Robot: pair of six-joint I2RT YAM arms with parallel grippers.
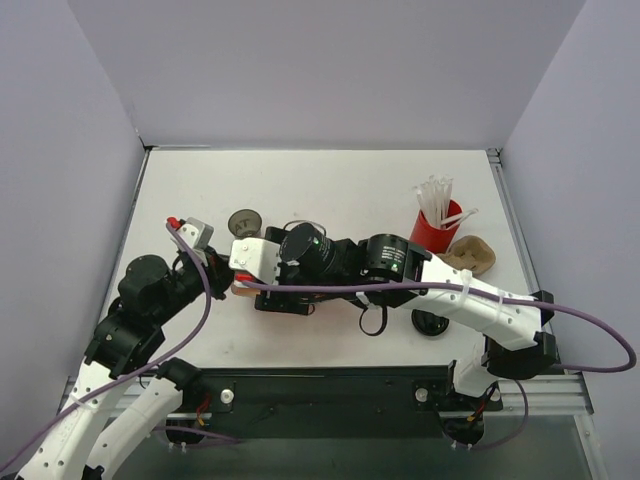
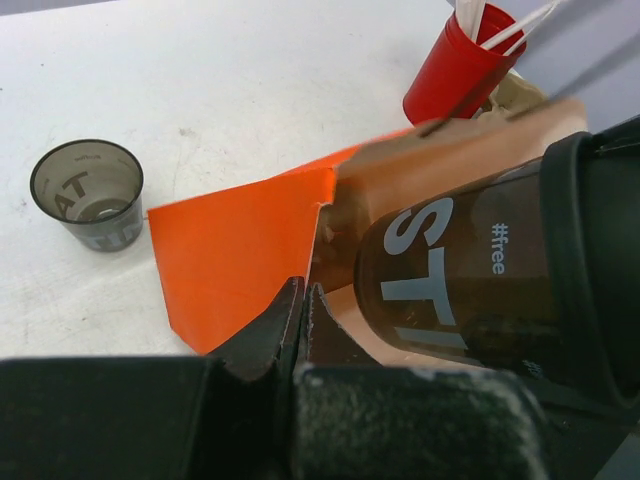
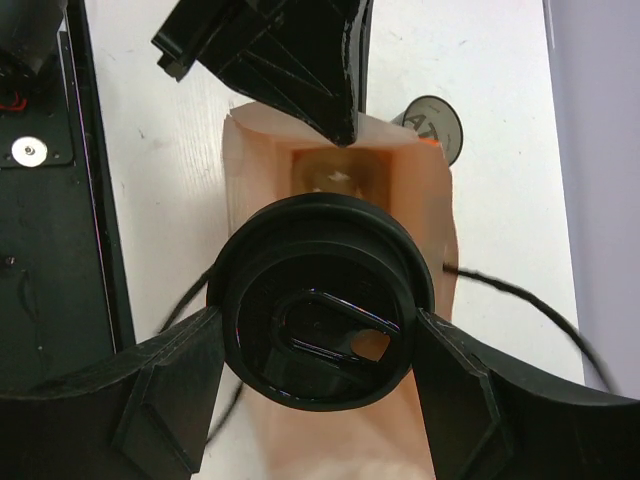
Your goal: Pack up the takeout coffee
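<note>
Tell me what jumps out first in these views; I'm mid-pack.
The lidded takeout coffee fills the right wrist view. It lies on its side in the right gripper, mid-table, base-first at the mouth of the orange paper bag. The left gripper pinches the bag's rim, holding it open. Off to the sides stand a lidless dark cup on the left and a red cup of white sticks on the right.

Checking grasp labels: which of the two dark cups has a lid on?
The cup in the right gripper, held sideways at the bag mouth, wears a black lid; the other cup stands open on the table.
</note>
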